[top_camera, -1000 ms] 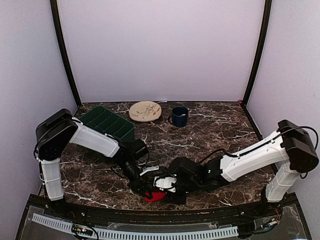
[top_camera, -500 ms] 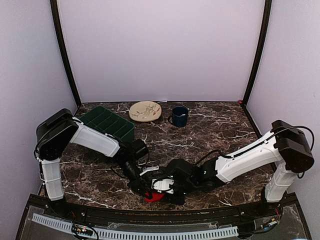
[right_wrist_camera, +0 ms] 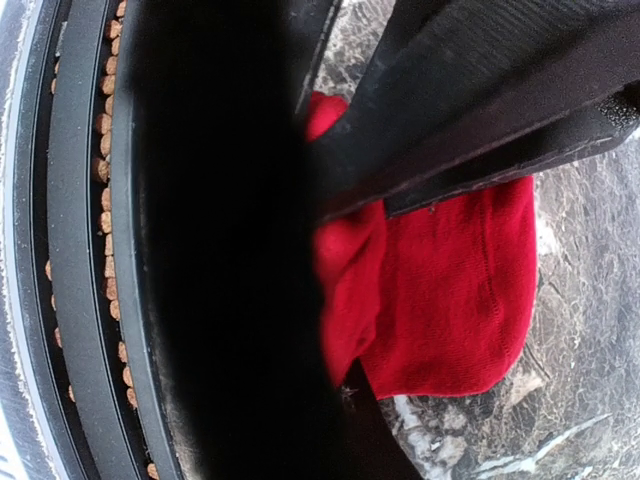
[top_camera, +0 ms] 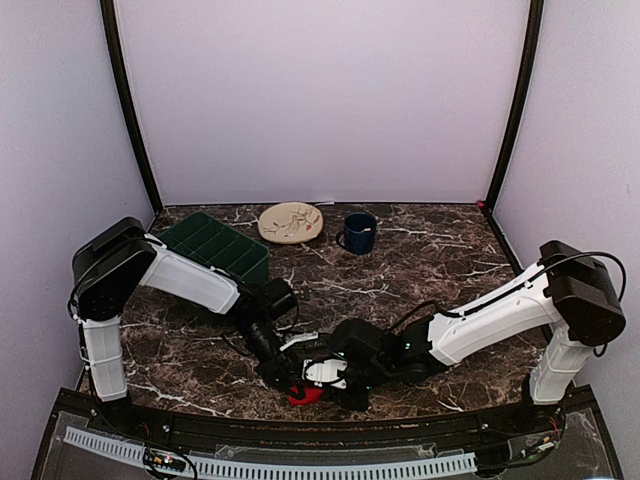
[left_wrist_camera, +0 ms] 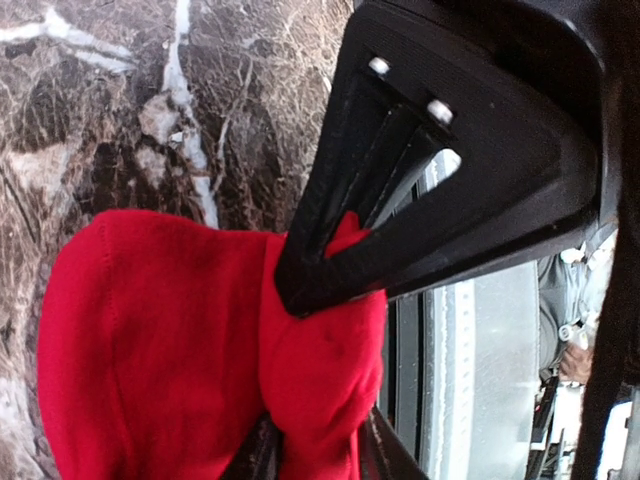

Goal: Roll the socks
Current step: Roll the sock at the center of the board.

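The socks (top_camera: 308, 392) are crowded: the left gripper (top_camera: 275, 368) and right gripper (top_camera: 322, 378) close in from both sides. Well behind the socks stand a green tray (top_camera: 215, 246), a plate (top_camera: 291, 222) and a blue mug (top_camera: 359, 233). Between those and the socks, the counter (top_camera: 400, 270) is open.

A dark marble table (top_camera: 450, 250) carries a blue mug (top_camera: 358, 232). A cream plate (top_camera: 291, 222) sits just left of the mug, a green tray (top_camera: 215, 247) farther left, red socks (top_camera: 308, 393) well in front of it.
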### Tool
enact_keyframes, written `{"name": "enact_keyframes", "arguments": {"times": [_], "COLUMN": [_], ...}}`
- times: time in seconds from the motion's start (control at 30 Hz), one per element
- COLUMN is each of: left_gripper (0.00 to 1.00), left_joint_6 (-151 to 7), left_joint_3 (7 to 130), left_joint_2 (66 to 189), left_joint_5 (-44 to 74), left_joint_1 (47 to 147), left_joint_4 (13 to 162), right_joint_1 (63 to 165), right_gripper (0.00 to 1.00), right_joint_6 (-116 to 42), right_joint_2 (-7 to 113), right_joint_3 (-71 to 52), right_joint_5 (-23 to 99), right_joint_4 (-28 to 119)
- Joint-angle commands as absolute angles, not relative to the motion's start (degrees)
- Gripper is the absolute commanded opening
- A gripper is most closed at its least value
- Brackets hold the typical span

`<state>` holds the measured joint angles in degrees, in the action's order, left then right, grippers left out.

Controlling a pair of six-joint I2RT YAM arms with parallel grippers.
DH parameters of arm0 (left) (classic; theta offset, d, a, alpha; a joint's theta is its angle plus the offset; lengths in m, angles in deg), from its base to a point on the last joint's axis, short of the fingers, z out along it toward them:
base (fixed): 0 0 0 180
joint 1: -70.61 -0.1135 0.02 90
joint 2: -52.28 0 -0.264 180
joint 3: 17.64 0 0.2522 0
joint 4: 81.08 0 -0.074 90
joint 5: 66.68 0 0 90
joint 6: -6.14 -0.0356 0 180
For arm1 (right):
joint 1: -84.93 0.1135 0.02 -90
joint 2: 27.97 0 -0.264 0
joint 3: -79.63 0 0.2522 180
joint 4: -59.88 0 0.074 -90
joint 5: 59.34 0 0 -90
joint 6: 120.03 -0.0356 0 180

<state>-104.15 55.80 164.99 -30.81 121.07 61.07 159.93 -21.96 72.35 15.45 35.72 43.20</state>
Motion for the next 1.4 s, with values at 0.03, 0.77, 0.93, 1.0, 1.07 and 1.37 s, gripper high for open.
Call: {"name": "enact_keyframes", "arguments": {"times": [0.03, 0.77, 0.93, 1.0, 1.07, 1.37], "left_gripper": [0.31, 0.38, 0.38, 0.38, 0.39, 0.39], "left_joint_6": [-101.3, -93.5, -92.0, -91.1, -90.8, -88.9], "left_joint_3": [55.8, 50.3, 49.7, 49.4, 49.1, 47.6], "left_joint_2": [165.0, 156.5, 155.3, 154.6, 153.9, 151.7], "left_joint_5": [-23.4, -15.3, -15.3, -15.7, -15.5, -11.2], "left_joint_1": [121.0, 117.0, 115.6, 115.0, 114.7, 113.7], "left_joint_4": [61.4, 68.6, 69.9, 70.8, 71.6, 74.2], "right_joint_1": [159.8, 155.0, 153.9, 153.3, 152.9, 150.8], "right_gripper": [0.02, 0.00, 0.00, 0.00, 0.00, 0.00], "right_joint_6": [-22.7, -27.4, -29.4, -30.1, -30.8, -34.3], "right_joint_2": [73.0, 74.8, 74.6, 74.7, 74.8, 75.3], "right_joint_3": [15.3, 14.5, 14.9, 14.8, 14.9, 15.0], "right_joint_5": [35.5, 40.7, 42.2, 42.9, 43.5, 48.2], "right_joint_4": [44.3, 42.9, 43.1, 43.1, 43.1, 43.4]}}
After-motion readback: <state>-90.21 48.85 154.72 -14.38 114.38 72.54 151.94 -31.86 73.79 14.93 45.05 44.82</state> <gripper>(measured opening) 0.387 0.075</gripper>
